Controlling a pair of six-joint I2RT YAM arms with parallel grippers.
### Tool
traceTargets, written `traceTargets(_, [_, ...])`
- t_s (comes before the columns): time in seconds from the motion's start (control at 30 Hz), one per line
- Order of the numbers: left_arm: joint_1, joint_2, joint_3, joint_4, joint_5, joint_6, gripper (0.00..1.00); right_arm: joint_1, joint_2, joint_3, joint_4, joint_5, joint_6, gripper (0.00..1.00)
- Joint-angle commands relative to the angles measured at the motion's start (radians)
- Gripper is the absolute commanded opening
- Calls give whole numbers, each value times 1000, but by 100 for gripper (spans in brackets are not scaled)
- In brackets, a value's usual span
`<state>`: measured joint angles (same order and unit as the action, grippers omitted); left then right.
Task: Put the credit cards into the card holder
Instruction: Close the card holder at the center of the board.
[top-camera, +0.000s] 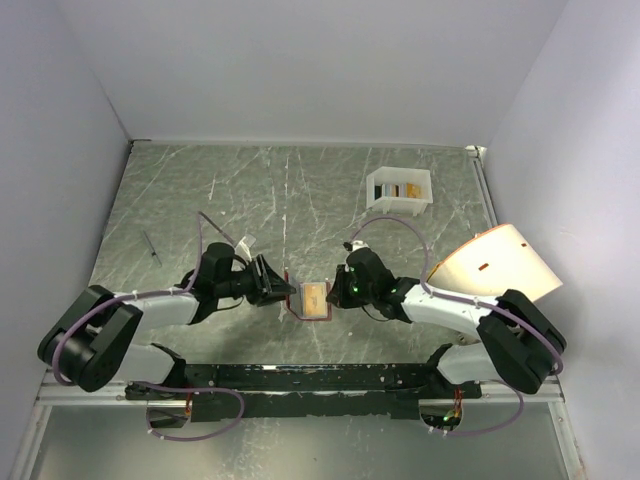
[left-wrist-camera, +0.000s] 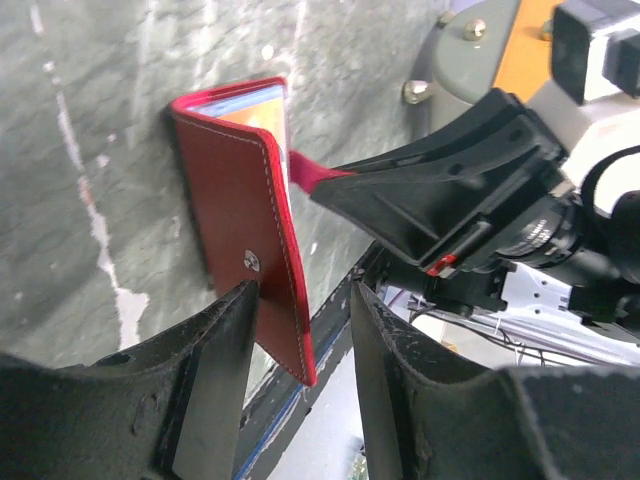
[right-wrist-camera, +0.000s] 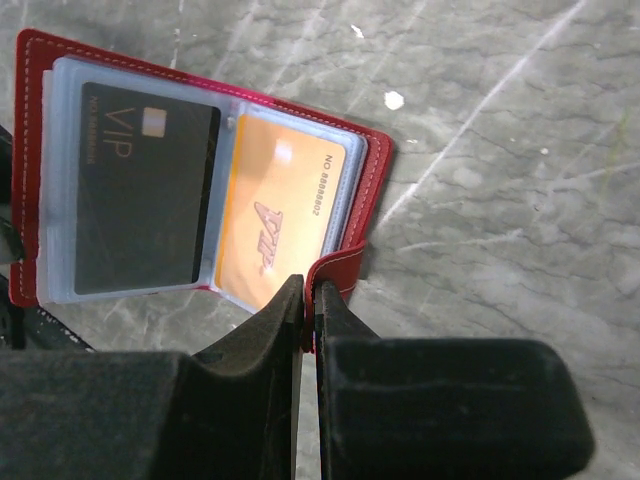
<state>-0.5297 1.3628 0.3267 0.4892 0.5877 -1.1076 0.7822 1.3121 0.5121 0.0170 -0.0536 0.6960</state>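
Note:
The red card holder (top-camera: 315, 298) lies open on the table between both grippers. Its pale pockets hold a dark VIP credit card (right-wrist-camera: 145, 205) and an orange credit card (right-wrist-camera: 275, 220). My right gripper (right-wrist-camera: 310, 290) is shut on the holder's red snap tab (right-wrist-camera: 340, 270); the left wrist view shows that same pinch on the tab (left-wrist-camera: 305, 172). My left gripper (left-wrist-camera: 305, 300) is open, and the raised red cover (left-wrist-camera: 245, 230) stands between its jaws, close against the left finger (left-wrist-camera: 215, 370) and apart from the right one. More cards (top-camera: 405, 189) stand in a white box.
The white open-topped box (top-camera: 400, 187) sits at the back right. A tan curved sheet (top-camera: 495, 265) leans at the right wall. A thin dark stick (top-camera: 150, 246) lies at the left. A black rail (top-camera: 300, 378) runs along the near edge.

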Motion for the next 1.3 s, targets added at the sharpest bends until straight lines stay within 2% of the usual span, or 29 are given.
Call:
traceTargets(0.0, [-14,-36,42,0,9,18,53,12,26,-14,112,-71,-1,0])
traceTargets(0.17, [-24,-10,34,33,12,13,52,27,73,12,173,-137,-18,0])
traceTargets(0.47, [-36,63,97,-1,12,64,54,32,52,18,99,-48,-35,0])
traceTargets(0.6, [-44,113,127,14,24,70,54,31,39,12,71,-23,-22,6])
traceTargets(0.8, [-62,162,163,-12,20,93,56,30,-19,19,-9,50,-7,22])
traceTargets(1.17, [-79,207,220,-118,-24,156,38,29,-166,-6,-64,108,82,31])
traceTargets(1.27, [-93,219,252,-177,-48,189,36,30,-190,-29,-69,141,129,31])
